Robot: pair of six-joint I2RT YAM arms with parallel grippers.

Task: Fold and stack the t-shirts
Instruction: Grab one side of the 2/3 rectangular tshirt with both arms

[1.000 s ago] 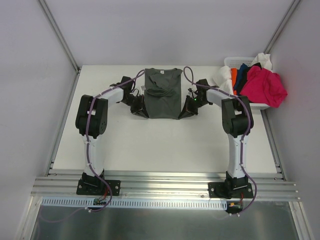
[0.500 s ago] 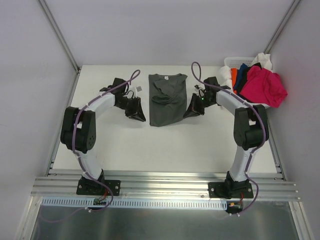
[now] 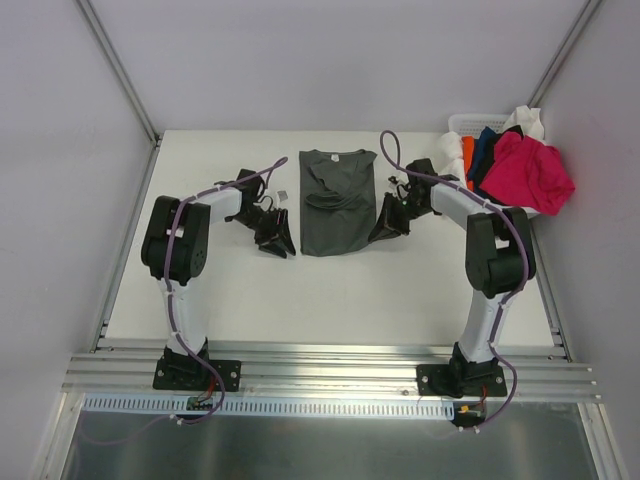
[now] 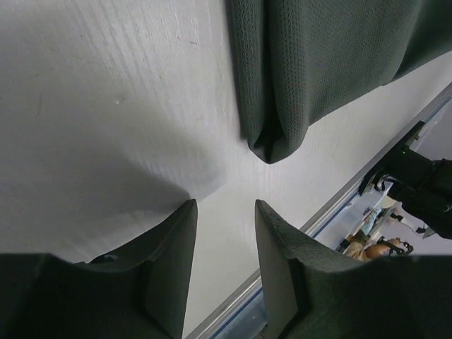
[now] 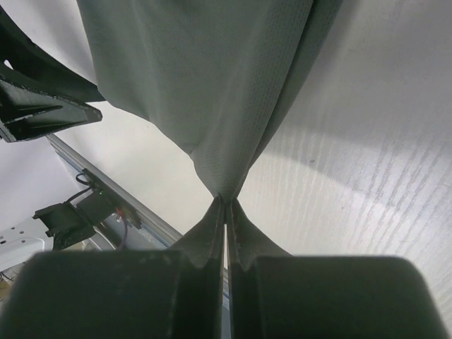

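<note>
From above, the dark grey t-shirt point(image 3: 338, 200) lies near the far edge of the bench point(image 3: 300, 290), about midway between the left and right edges. It is folded into a narrow strip with its collar toward the far edge. The left fingers point(image 3: 277, 243) sit just beside its near-left corner and the right fingers point(image 3: 385, 228) at its near-right corner. In the far right corner, a white basket point(image 3: 458, 124) holds the other t-shirts point(image 3: 535, 172) in a loose heap.

The left wrist view shows the left fingers spread apart with nothing between them. The shirt's folded corner lies just past their tips, with bare bench in the gap.

The right wrist view shows the right fingers pressed together on a pinch of the shirt's edge, the cloth drawn up to a point where it enters them.

With only one corner held, any pull or lift by the right arm would likely drag that side alone, skewing the strip or opening the fold. The spread left fingers are close enough to snag the loose corner if they sweep across it.
</note>
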